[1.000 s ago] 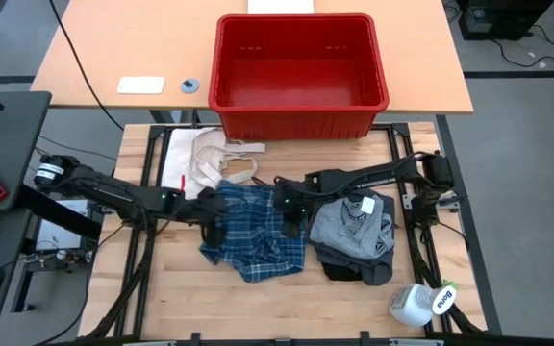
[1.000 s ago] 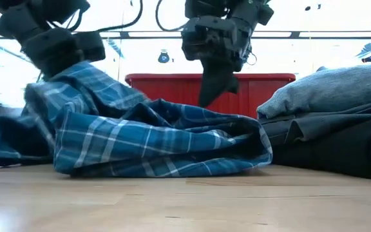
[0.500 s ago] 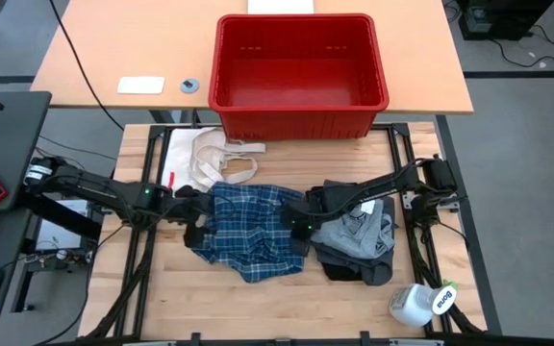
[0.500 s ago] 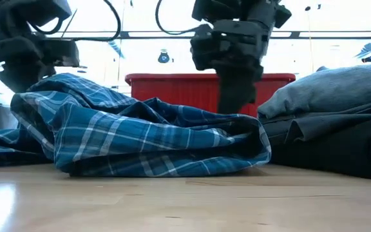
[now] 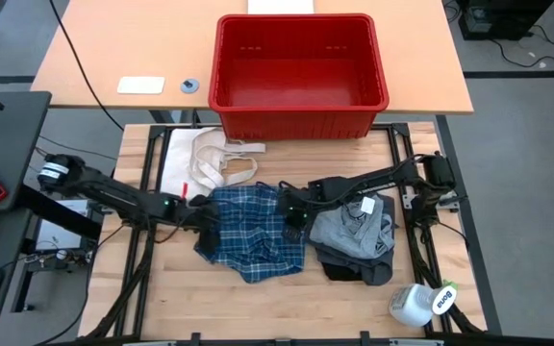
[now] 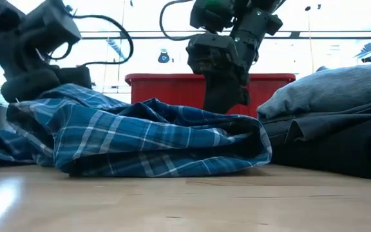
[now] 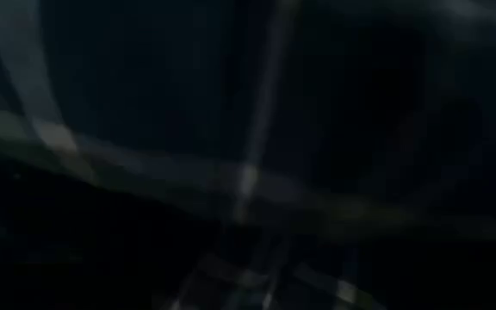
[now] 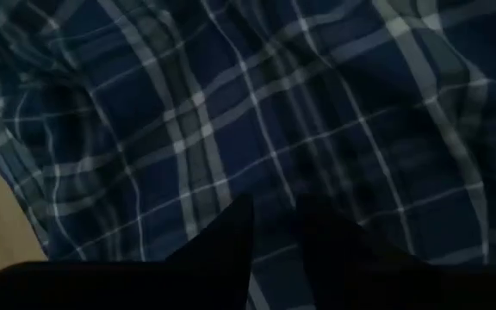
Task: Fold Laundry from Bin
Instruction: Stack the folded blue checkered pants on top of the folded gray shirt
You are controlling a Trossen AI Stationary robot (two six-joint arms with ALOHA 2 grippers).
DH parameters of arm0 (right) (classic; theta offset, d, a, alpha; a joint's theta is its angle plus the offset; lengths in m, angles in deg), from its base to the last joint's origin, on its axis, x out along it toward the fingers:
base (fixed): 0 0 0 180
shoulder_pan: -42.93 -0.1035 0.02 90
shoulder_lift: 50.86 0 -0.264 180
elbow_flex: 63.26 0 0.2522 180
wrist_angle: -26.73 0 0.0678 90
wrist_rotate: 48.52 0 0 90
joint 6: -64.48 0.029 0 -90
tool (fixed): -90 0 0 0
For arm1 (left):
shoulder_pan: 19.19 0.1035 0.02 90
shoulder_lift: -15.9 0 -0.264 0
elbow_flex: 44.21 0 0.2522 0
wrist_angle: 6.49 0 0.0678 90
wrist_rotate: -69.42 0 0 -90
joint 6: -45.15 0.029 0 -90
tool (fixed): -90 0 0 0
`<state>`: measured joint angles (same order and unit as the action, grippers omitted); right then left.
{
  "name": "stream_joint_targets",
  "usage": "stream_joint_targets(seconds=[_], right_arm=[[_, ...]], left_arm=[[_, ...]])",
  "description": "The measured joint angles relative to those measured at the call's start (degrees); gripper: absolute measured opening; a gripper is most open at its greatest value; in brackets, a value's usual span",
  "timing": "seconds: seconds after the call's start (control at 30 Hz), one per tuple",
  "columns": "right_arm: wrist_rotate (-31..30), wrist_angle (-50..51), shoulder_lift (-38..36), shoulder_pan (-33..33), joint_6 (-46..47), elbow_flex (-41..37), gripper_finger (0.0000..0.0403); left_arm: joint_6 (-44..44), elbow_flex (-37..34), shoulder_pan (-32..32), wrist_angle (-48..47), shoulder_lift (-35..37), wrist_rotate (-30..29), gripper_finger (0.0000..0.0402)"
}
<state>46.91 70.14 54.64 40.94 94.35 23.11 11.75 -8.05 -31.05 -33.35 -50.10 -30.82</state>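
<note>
The blue-and-white plaid shirt (image 5: 253, 235) lies crumpled on the wooden table and fills the low view (image 6: 153, 138). My left gripper (image 5: 200, 219) is at the shirt's left edge, where the cloth rises toward it (image 6: 34, 87). Plaid cloth covers the left wrist view (image 7: 248, 181) and hides the fingers. My right gripper (image 5: 291, 216) points down over the shirt's right part (image 6: 224, 103), its fingers (image 8: 222, 250) close together above the plaid (image 8: 231, 112). The red bin (image 5: 296, 72) stands at the far side. Folded grey and dark garments (image 5: 354, 235) are stacked on the right. My left gripper is on the shirt's left edge (image 6: 44, 100), which stands raised at it while the rest of the shirt lies on the table. The cloth itself hides the fingers, so the kind of hold does not show. My right gripper's tips are just at the shirt's top folds; whether they touch cannot be told.
A cream-white cloth with strap loops (image 5: 214, 159) lies at the table's far left. A white spray bottle (image 5: 421, 303) lies at the near right corner. Bare wood (image 5: 181, 298) shows along the near edge. The garment stack (image 6: 340, 122) rises right of the shirt.
My left gripper has come down and gone toward the table's left edge with the shirt's left part, then eased back right. The raised cloth has sunk and spread leftward. My right gripper has swung toward the near right and come back, staying over the shirt.
</note>
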Motion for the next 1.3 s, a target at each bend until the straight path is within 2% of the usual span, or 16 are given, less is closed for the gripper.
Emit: stream_joint_targets(seconds=[0.1,0.27,0.5,0.63,0.77,0.87,1.03,1.2,1.3], right_arm=[[-0.64,-2.41,0.95,-0.66,-2.29,0.01,0.0099],[0.48,-14.0,6.0,-0.95,-4.04,0.09,0.0099],[2.91,-22.47,14.19,-0.51,-3.97,0.85,0.0099],[3.09,-32.71,15.64,-0.53,-4.65,0.97,0.0099],[0.61,-41.06,15.26,-0.46,-6.1,0.93,0.0099],[2.06,-40.09,15.02,-0.04,-6.13,2.47,0.0099],[7.32,-32.01,13.41,0.22,-4.37,6.36,0.0096],[2.76,-20.46,6.11,-0.73,-6.27,8.97,0.0075],[0.29,-14.73,0.3,-0.99,-6.19,9.15,0.0063]], left_arm=[[0.2,-1.2,0.07,6.82,-4.21,-0.82,0.0388],[1.53,-1.04,0.07,16.47,-10.5,1.45,0.0388],[-3.37,-1.39,0.04,33.36,-15.91,3.97,0.0388],[-3.96,-1.4,0.02,42.87,-19.44,4.11,0.0388],[-6.04,-1.45,0.44,50.14,-21.93,4.51,0.0388],[-7.36,-1.41,1.53,55.4,-21.74,4.62,0.0388],[-6.49,0.41,3.37,54.88,-19.11,5.45,0.0388],[-5.82,1.07,3.84,61.38,-16.74,4.83,0.0388],[-4.99,4.15,4.32,64.19,-16.28,4.85,0.0388]])
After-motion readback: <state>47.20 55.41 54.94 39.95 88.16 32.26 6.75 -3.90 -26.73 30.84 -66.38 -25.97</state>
